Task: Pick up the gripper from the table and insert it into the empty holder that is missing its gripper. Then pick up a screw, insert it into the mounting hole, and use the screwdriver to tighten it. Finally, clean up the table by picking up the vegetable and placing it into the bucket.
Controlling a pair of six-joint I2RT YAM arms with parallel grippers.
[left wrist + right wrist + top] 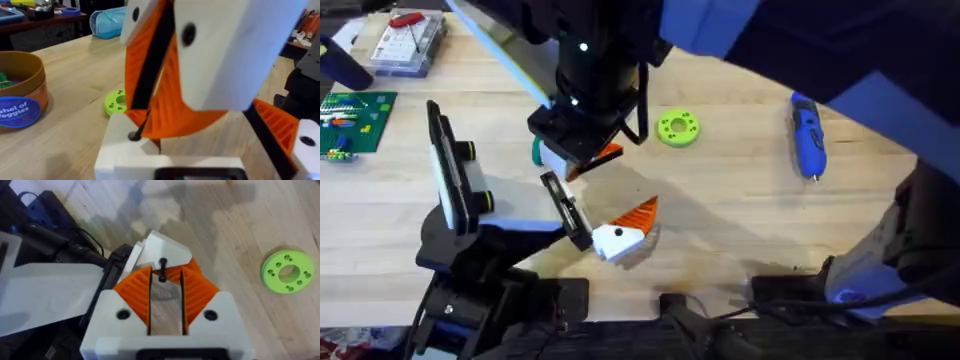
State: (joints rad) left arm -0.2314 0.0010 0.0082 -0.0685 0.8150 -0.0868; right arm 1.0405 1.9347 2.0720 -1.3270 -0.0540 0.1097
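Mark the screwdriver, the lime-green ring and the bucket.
screwdriver (808, 134): overhead view, middle of its blue body.
lime-green ring (287, 271): right wrist view, flat face beside the centre hole.
bucket (36, 85): left wrist view, orange outer wall.

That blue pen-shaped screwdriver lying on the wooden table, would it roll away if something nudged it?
Probably somewhat. The blue pen-shaped screwdriver has a long rounded body lying flat on the smooth wooden table, so a sideways push would likely roll it. Its body looks uneven along its length, which may stop the roll soon. It looks rigid, so it should not bend when lifted.
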